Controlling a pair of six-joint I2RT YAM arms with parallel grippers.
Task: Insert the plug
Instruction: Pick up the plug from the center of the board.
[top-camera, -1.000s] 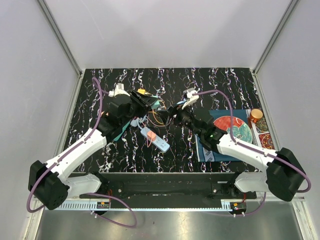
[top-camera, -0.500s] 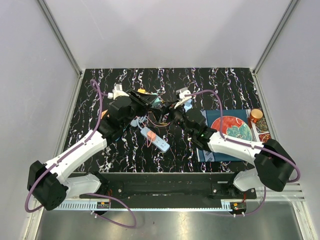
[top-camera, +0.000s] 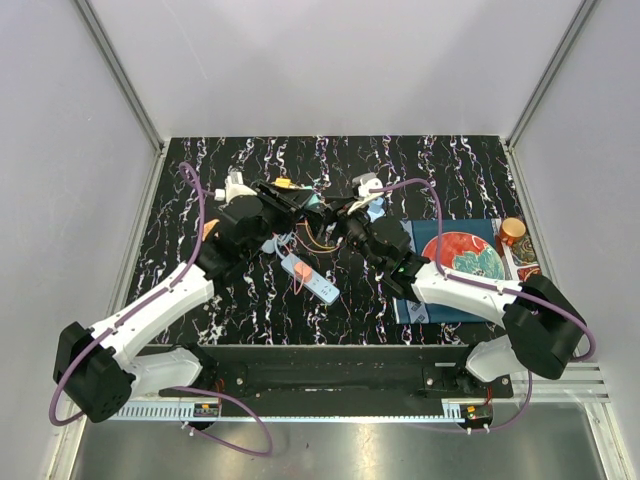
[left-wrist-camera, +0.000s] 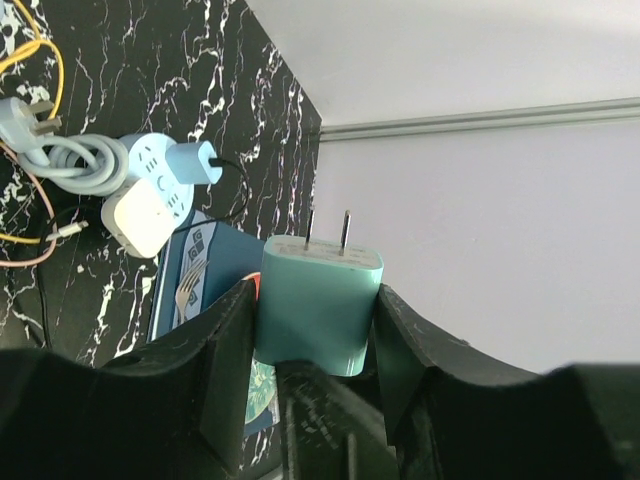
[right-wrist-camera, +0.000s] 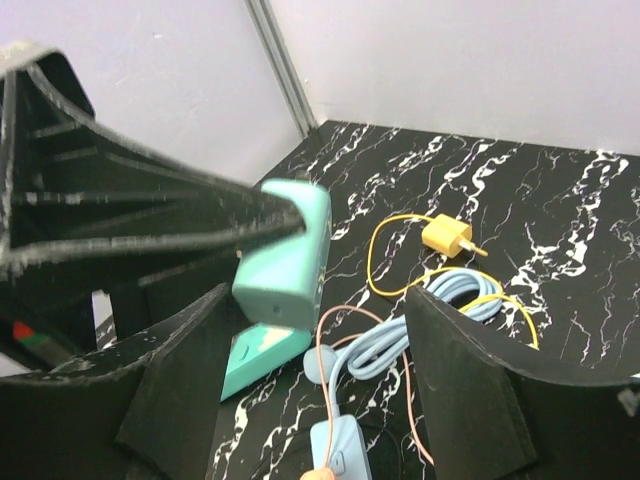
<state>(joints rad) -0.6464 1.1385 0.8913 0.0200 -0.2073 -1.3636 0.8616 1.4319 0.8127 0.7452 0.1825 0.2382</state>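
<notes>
The plug (left-wrist-camera: 320, 302) is a teal block with two metal prongs, and my left gripper (left-wrist-camera: 312, 335) is shut on its sides and holds it above the table. From above, the plug (top-camera: 313, 201) hangs mid-table at the left gripper (top-camera: 302, 204) tip. My right gripper (top-camera: 336, 216) faces it from the right. In the right wrist view the plug (right-wrist-camera: 285, 262) floats between the spread fingers of the right gripper (right-wrist-camera: 318, 345), close to the left finger (right-wrist-camera: 180, 385), with a wide gap on the other side. A light blue power strip (top-camera: 310, 279) with an orange plug in it lies below both grippers.
A coiled light blue cable (right-wrist-camera: 440, 310), a yellow plug (right-wrist-camera: 445, 238) on a yellow wire and a teal block (right-wrist-camera: 262, 358) lie on the marbled table. A round blue socket (left-wrist-camera: 160, 178) with a white adapter (left-wrist-camera: 140, 225) sits beyond. A patterned plate (top-camera: 465, 255) and an orange jar (top-camera: 513, 231) stand right.
My right arm has swung left and brought its gripper up to the plug, and its jaws have narrowed. The left arm has stayed almost still, still holding the plug.
</notes>
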